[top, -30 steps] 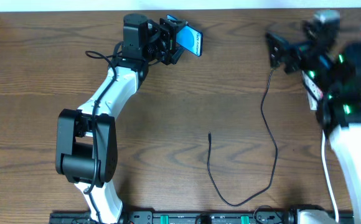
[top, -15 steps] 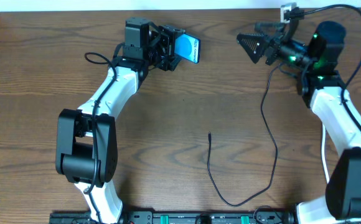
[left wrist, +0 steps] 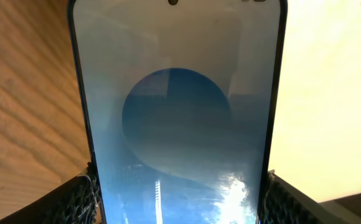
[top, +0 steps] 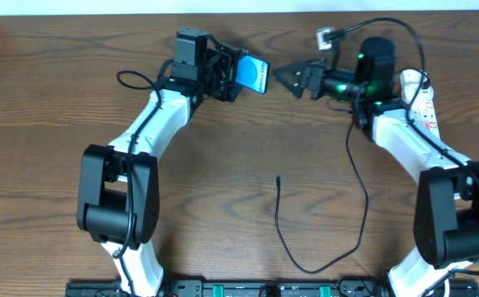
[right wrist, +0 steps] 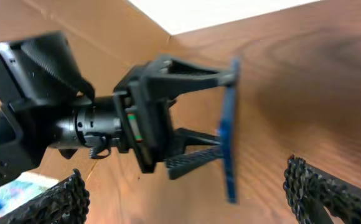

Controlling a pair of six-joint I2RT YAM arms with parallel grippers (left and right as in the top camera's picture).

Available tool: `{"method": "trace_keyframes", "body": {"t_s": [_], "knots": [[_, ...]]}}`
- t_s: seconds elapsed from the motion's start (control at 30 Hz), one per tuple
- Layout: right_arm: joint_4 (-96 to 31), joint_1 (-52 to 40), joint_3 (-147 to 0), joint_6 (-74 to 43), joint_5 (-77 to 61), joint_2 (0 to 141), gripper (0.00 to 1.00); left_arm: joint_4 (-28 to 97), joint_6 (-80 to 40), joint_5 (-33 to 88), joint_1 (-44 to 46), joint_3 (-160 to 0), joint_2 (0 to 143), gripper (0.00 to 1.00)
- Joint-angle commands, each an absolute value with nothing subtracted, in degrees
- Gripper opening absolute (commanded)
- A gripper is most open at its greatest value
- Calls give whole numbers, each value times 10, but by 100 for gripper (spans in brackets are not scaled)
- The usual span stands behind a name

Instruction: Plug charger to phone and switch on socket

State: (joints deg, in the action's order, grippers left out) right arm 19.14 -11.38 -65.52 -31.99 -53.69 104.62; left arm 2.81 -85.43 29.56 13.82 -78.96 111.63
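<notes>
- Two grippers face each other near the far edge of the table [top: 58, 165] in the overhead view. My left gripper [top: 236, 74] is clamped on the phone [top: 254, 74], whose blue screen shows from above. My right gripper [top: 286, 80] sits just beside the phone, jaws spread wide and gripping nothing.
- From overhead, the charger [top: 363, 206] lies loose on the wood. Its plug tip is near the middle of the table, well apart from the phone and both grippers. The cable loops toward the near edge and runs back up under my right arm. The socket [top: 424, 97] peeks out white with red marks behind that arm.
- In my left wrist view, the phone [left wrist: 177, 124] fills the picture. My pads [left wrist: 75, 199] press against its two long edges.
- In my right wrist view, my fingers [right wrist: 50, 202] stand far apart at the bottom corners with nothing between them. Ahead, the phone [right wrist: 229, 130] is seen edge-on in my left gripper's hold.
</notes>
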Motion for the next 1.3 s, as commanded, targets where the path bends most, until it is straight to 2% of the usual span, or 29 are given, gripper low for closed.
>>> {"method": "trace_keyframes", "body": {"t_s": [0.0,0.27,0.73,0.9,1.27], "knots": [[180,-132,-666,-288,-519,1049,99,29,-844,289,146,-794,1095,7],[68,-146,-666,-220,-434,1049,99,30,-844,289,159,-794,1095,7],[66,-147,-666,-205,-403,1049,98,29,-845,291,184,-794,1095,8],[64,-147,-666,-205,-393,1049,93,28,-845,291,199,-794,1095,8],[62,-147,-666,-205,-376,1049,73,3,-875,291,223,-794,1095,7]]}}
